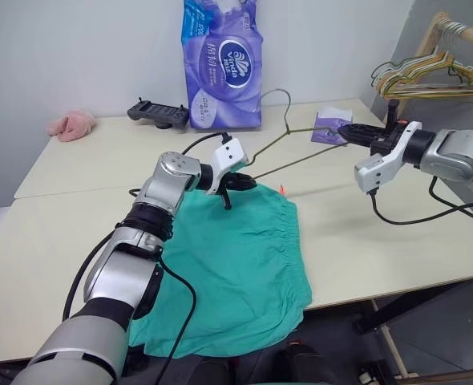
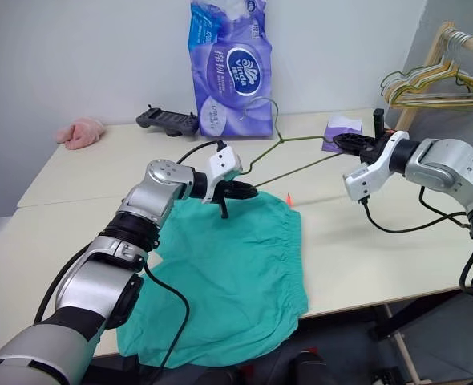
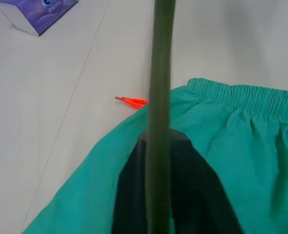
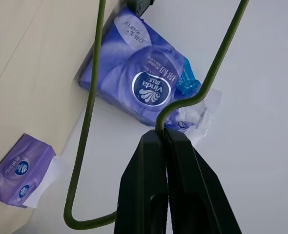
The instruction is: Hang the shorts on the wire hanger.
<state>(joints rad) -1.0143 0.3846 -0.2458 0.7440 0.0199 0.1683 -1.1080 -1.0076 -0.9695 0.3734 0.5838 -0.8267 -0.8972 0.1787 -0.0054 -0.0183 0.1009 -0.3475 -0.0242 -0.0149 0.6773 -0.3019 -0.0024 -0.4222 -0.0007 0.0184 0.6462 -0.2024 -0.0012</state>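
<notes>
Clearly, teal-green shorts (image 1: 236, 265) lie flat under the thin olive wire hanger (image 1: 289, 136).

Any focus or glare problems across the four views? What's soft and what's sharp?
Left wrist view: the wire hanger crosses close to the lens as a soft-edged bar, while the shorts behind are sharp. Right wrist view: the right gripper fingers are crisp, the tissue pack has a glossy sheen. Head views: even light, soft shadows on the table, no glare.
</notes>
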